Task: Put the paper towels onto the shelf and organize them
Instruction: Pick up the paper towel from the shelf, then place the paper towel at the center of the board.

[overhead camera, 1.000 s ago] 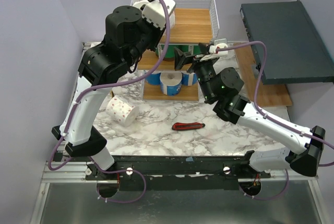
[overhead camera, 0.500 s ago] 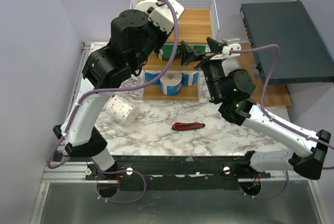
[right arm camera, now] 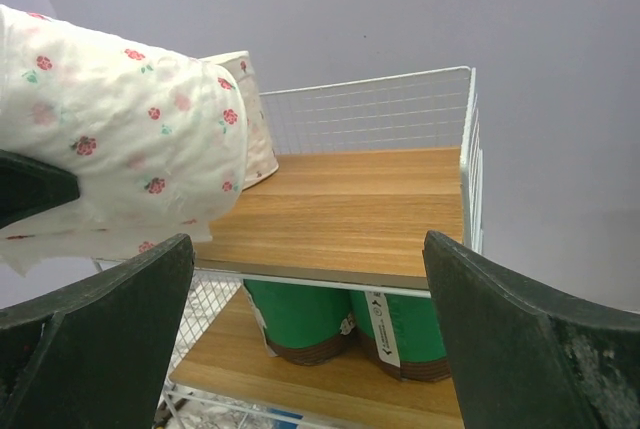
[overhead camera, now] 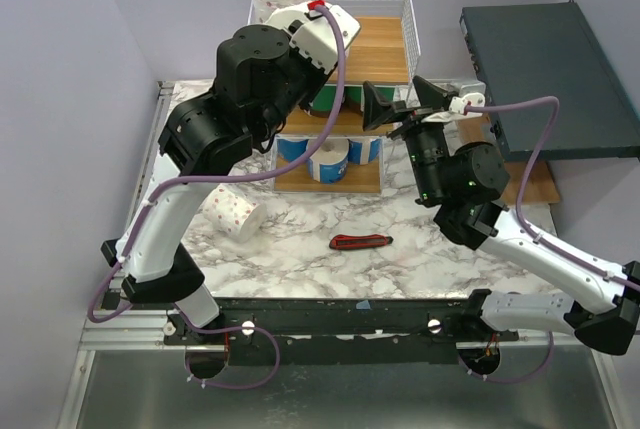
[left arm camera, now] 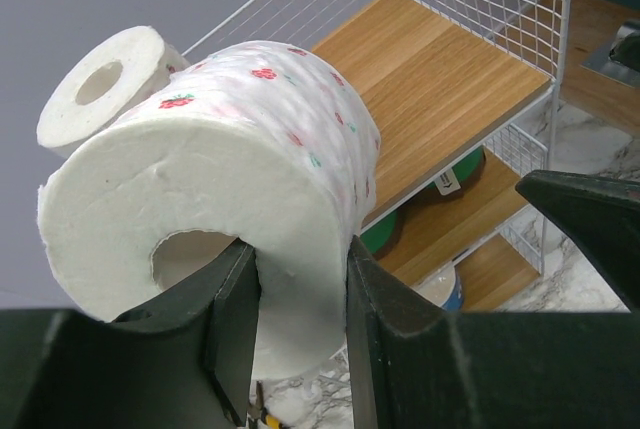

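Left gripper (left arm camera: 300, 284) pinches a dotted roll (left arm camera: 230, 139) by its wall above the shelf (left arm camera: 440, 79); I should set it beside the standing roll (left arm camera: 100, 89). Right gripper (overhead camera: 403, 101) gapes, empty.

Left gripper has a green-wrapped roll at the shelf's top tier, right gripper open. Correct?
No. The left gripper grips a white roll with red flowers, not a green-wrapped one; the left wrist view shows it. The rest holds: it is at the shelf's top tier, and the right gripper is open.

Overhead camera looks down from behind; both wrist cameras closely share the shelf (left arm camera: 440, 79).
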`<state>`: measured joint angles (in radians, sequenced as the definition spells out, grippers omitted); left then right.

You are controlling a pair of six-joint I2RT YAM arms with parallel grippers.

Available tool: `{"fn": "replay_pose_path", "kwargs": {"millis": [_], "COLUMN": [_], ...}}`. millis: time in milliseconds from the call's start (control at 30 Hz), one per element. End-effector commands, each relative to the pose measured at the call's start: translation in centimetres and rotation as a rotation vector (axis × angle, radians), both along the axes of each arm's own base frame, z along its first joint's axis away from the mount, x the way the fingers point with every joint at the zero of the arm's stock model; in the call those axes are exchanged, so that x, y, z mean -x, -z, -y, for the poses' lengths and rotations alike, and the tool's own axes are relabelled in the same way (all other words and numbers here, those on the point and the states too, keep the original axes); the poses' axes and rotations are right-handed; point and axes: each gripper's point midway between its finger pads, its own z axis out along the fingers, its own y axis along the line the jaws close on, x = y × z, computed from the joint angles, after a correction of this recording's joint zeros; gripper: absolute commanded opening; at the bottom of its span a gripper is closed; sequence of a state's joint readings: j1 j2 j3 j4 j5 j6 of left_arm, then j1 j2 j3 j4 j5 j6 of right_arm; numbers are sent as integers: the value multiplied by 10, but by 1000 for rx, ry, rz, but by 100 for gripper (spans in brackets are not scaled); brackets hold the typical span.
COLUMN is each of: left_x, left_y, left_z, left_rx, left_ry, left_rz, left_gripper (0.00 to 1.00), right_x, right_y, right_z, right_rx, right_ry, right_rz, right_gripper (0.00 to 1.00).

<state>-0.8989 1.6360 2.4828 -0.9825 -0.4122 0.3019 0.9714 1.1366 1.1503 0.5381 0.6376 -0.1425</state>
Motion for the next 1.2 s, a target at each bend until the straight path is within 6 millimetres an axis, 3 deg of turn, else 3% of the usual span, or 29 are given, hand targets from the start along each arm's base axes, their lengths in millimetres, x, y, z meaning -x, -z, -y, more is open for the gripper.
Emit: {"fn": "replay_pose_path", "kwargs": {"millis": [0,167,333,633,767,900,1067,1167], "left_x": [7,28,56,115,141,150,157,156], "left_y": [-12,-23,-10,70,115,187,268,298], "left_z": [0,-3,-1,-16,-6,7,13,19], "left_rx": [59,164,234,120,89,67,43,47], "left_ry": [15,65,148,124,175,167,114,79], "left_rz": [11,-25,-148,-352,-447,-562,-682,-717], "left_gripper": [13,14,16,16,16,16,16,16], "right_x": [4,16,24,65,65,62,67,70], "right_y": [4,1,0,16,60,118,164,189], "right_z": [5,-3,8,69,69,56,53,50], "right_rx": [21,51,36,-36,36,108,51,34], "right_ry": [-1,-79,-94,-127,-114,-99,-107,-122], "right_rz": [10,70,32,-130,-345,-563,-649,-689], "right_gripper": [100,100,100,100,100,100,100,100]}}
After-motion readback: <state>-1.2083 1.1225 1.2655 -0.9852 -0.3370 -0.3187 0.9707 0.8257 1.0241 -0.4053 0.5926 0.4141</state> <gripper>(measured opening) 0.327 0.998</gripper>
